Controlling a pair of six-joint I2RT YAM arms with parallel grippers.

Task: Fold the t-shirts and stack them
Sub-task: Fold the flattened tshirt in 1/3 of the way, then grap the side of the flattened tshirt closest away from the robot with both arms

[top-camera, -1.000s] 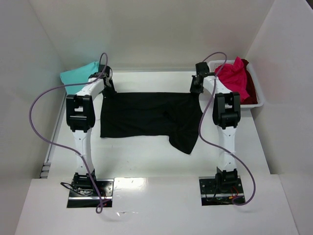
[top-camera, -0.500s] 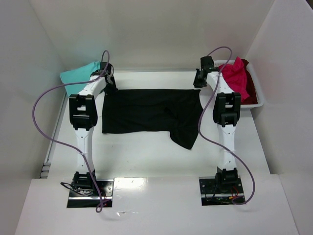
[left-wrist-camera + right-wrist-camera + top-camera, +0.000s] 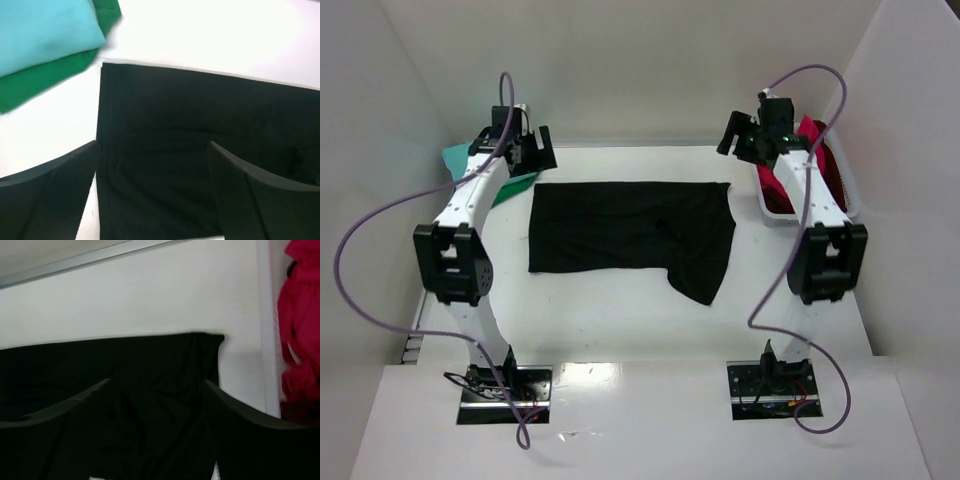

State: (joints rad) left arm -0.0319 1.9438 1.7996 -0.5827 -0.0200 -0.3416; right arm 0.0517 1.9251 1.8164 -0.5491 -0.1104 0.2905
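A black t-shirt (image 3: 620, 230) lies spread flat mid-table, one sleeve drooping toward the near right. My left gripper (image 3: 528, 150) hovers open above its far left corner, holding nothing. In the left wrist view the cloth (image 3: 200, 150) shows between the spread fingers (image 3: 50, 200). My right gripper (image 3: 740, 135) is open above the far right corner (image 3: 200, 350), also holding nothing. A folded teal t-shirt (image 3: 45, 30) rests on a green one (image 3: 45, 82) at the far left. A pink-red t-shirt (image 3: 300, 315) and a dark red one (image 3: 300, 412) are bunched at the far right.
A white lattice basket (image 3: 775, 210) at the far right holds the red shirts, and its rim (image 3: 265, 340) stands close beside the black shirt's corner. White walls enclose the table on three sides. Purple cables loop from both arms.
Both grippers let go of the black shirt's far corners, opened and lifted up. Both arms swung outward toward the side walls. The shirt now lies flat.
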